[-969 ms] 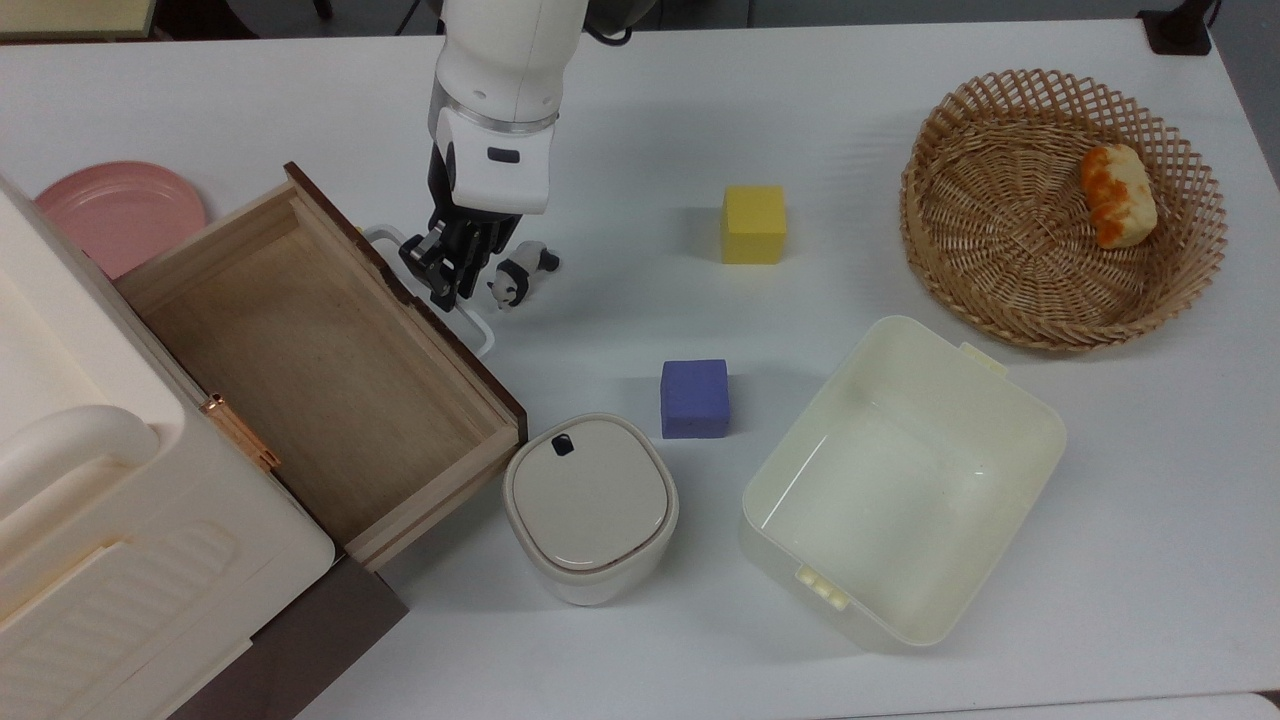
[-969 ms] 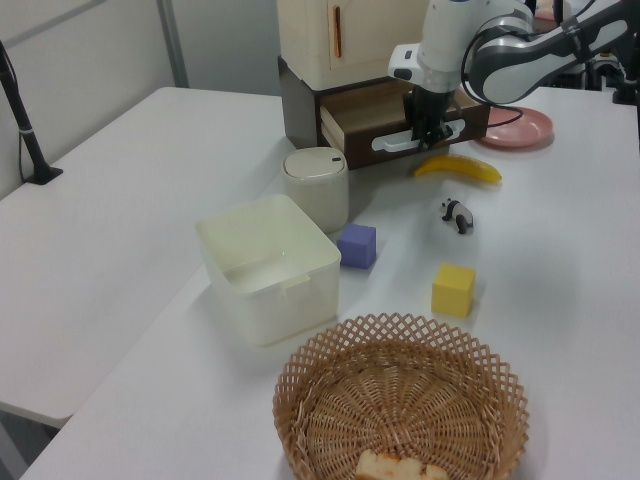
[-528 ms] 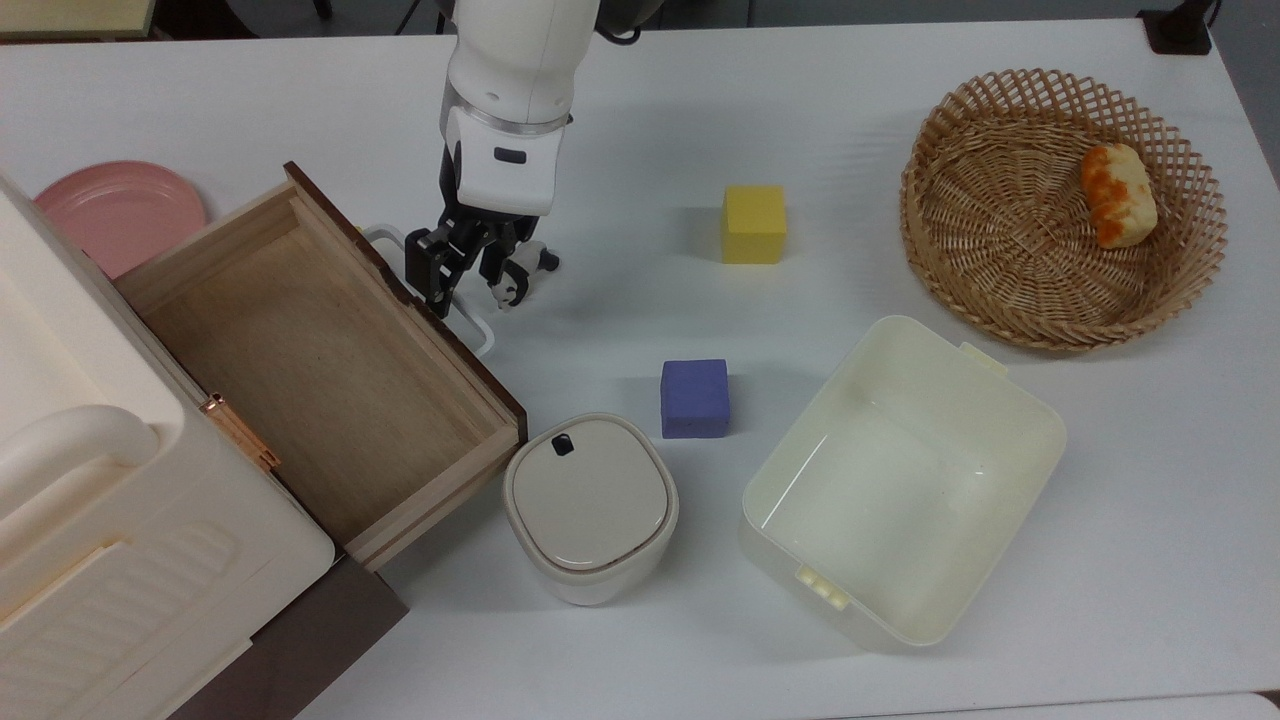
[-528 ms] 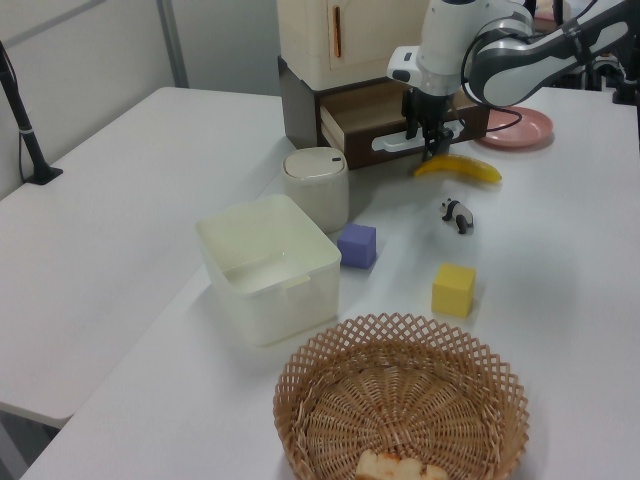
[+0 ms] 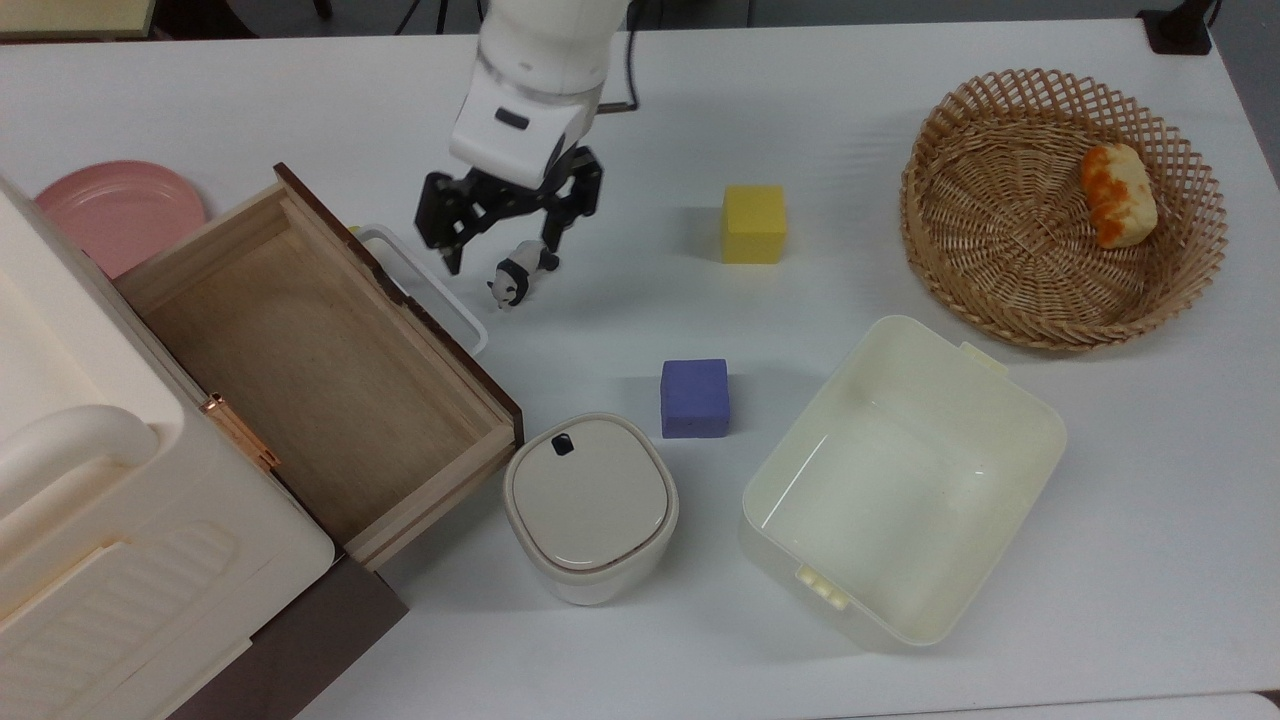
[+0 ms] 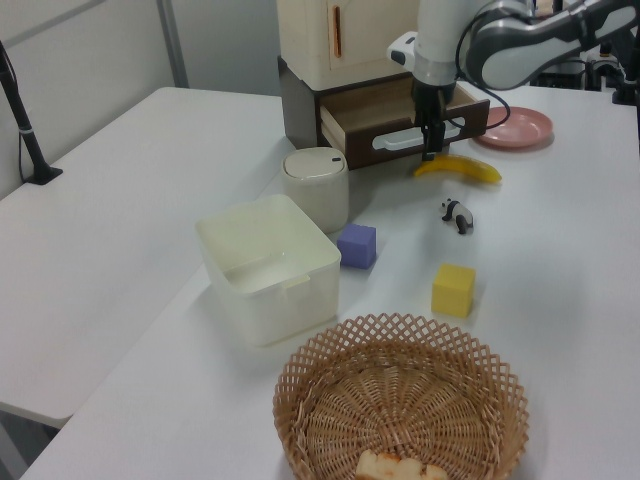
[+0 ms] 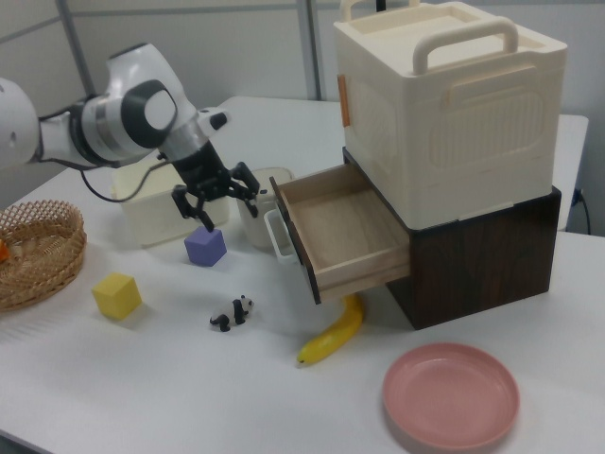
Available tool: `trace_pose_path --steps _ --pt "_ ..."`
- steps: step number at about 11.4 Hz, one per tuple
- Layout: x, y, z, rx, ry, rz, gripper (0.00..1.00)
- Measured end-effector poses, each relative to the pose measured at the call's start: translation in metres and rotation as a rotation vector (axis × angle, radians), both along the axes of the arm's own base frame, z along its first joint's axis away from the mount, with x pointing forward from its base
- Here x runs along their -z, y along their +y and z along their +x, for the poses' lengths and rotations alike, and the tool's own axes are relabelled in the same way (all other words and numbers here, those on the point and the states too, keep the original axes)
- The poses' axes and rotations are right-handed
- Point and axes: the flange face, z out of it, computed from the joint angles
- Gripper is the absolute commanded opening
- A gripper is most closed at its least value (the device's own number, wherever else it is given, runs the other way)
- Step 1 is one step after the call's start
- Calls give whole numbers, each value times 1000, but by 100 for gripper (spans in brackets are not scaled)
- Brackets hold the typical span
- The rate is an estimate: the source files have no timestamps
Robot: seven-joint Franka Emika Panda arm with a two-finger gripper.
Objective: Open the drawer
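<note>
Matt plywood drawer (image 5: 320,370) (dark glossy front)

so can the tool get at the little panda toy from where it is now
Probably yes. The tool hangs open just above the panda toy, which stands on bare table clear of the drawer handle, with nothing between them.

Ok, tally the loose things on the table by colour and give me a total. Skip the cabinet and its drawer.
Yellow: 2, block and banana
Purple: 1, block
Pink: 1, plate
Cream: 2, tub and lidded pot
Tan: 1, basket
Orange: 1, bread piece
Black and white: 1, panda toy
Total: 9
</note>
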Motion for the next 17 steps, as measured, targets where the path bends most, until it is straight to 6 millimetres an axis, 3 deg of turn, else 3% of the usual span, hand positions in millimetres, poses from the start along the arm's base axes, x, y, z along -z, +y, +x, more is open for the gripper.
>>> trace_pose_path --steps 3,5,6,7,10,13,15,17 --pt "-8 25 -5 202 -42 73 100" --pt "-10 28 -5 338 -59 142 100" --pt "-20 26 -2 411 -69 205 100" --pt "-33 18 -2 466 -49 237 100" --pt "-92 -38 -21 544 105 272 100" --pt "-123 -97 -32 574 67 337 100" --pt "-134 -101 -39 574 48 335 100" --pt "-124 -85 -39 551 73 328 100"
